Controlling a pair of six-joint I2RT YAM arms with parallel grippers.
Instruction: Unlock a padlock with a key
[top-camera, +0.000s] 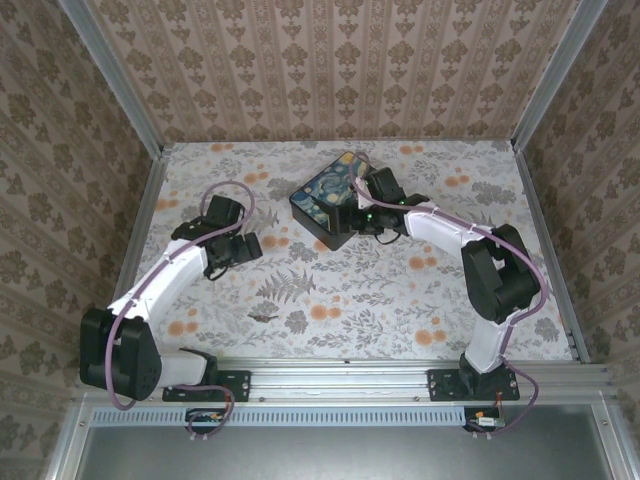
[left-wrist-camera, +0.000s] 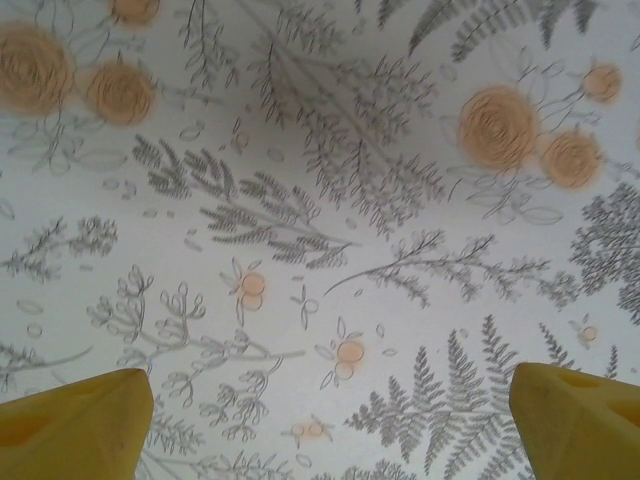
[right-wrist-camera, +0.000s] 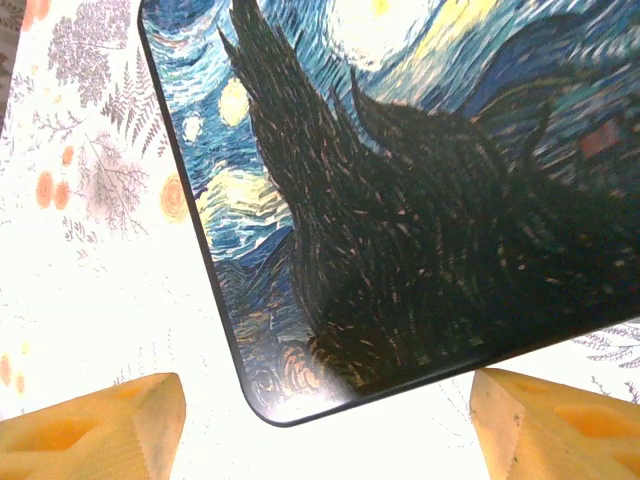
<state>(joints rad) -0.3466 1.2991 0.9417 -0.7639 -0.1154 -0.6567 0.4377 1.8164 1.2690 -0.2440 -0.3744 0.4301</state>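
Floral-printed bench (top-camera: 420, 310), top external view. The black box (top-camera: 322, 190) with the swirling-sky lid sits centre-far. The right gripper (top-camera: 362, 216) is close against the box's near-right side, judged stationed there to reach a fastening. The padlock is too small to tell apart at this range. The left gripper (top-camera: 240, 247) hangs over open bench, well apart from the box. A slim dark sliver, judged to be the key (top-camera: 265, 315), lies loose on the bench between the arms, nearer the bases and apart from both grippers.

Left wrist view. The left gripper (left-wrist-camera: 330, 390) is spread wide, with printed bench (left-wrist-camera: 300, 200) alone between its yellow fingers (left-wrist-camera: 80, 425).

Right wrist view. The right gripper (right-wrist-camera: 325, 395) is spread and empty, poised over a rounded corner of the box (right-wrist-camera: 420, 200). The lid edge is judged an obstruction to any approach from above.
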